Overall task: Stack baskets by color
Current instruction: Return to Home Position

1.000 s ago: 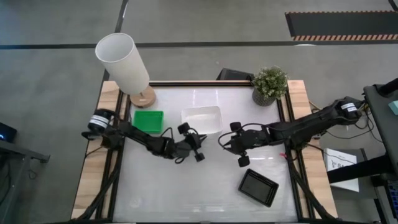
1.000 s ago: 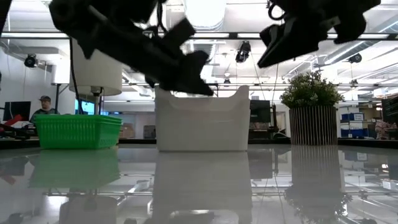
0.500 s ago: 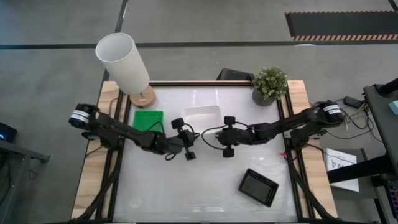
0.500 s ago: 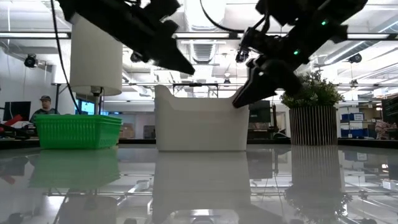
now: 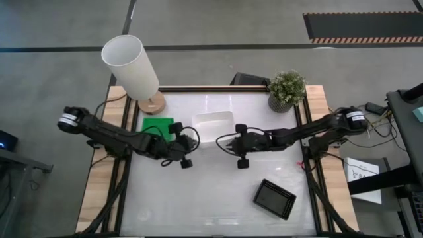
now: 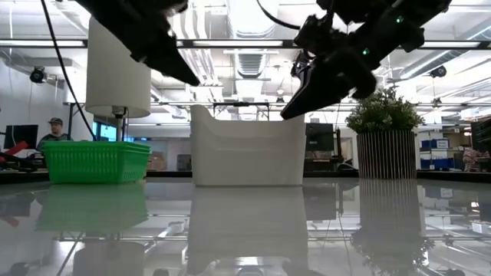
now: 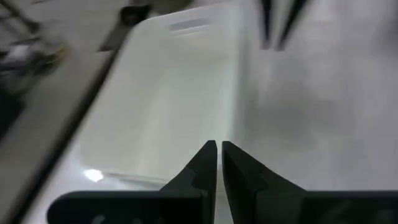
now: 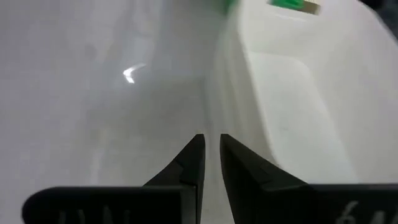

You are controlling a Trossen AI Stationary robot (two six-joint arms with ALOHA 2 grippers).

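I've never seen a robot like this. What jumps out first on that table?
Two dark arms reach to mid-table, the left gripper and right gripper hovering near the white basket. A tall white lampshade stands at the back left corner, beside the green basket. A black basket sits front right.

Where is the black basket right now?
High view: the black basket lies alone on the table's right side, toward the picture's bottom, well apart from the white basket and the plant.
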